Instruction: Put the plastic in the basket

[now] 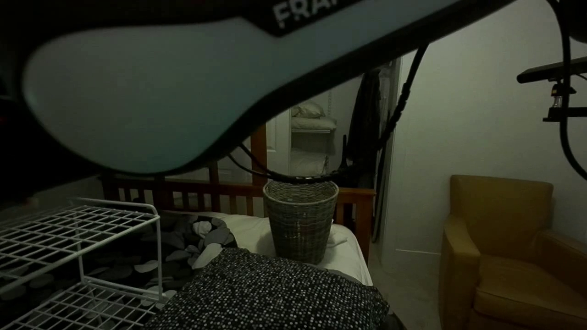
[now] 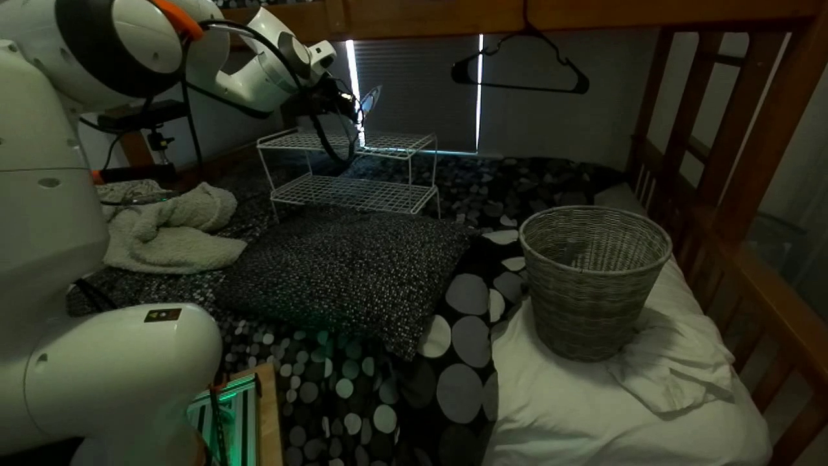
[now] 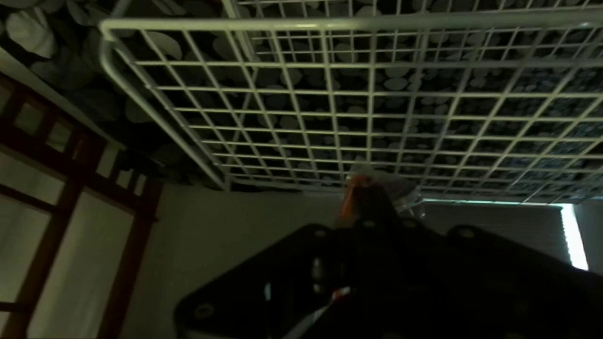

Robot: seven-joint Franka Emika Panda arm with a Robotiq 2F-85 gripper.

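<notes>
The basket (image 1: 300,224) is a round grey-beige woven wastebasket. It stands upright on a white sheet at the end of the bed; it also shows in an exterior view (image 2: 592,304). The plastic (image 3: 399,187) is a crumpled clear piece at my fingertips in the wrist view; it also shows in an exterior view (image 2: 371,99). My gripper (image 3: 362,183), with an orange-tipped finger, is shut on the plastic and holds it above the white wire rack. The gripper (image 2: 357,107) is far from the basket. The basket is out of the wrist view.
The two-tier white wire rack (image 2: 349,191) stands on the bed below the gripper. A dark patterned pillow (image 2: 349,272) lies between rack and basket. A black hanger (image 2: 524,87) hangs from the upper bunk. A wooden bed rail (image 2: 770,285) runs behind the basket.
</notes>
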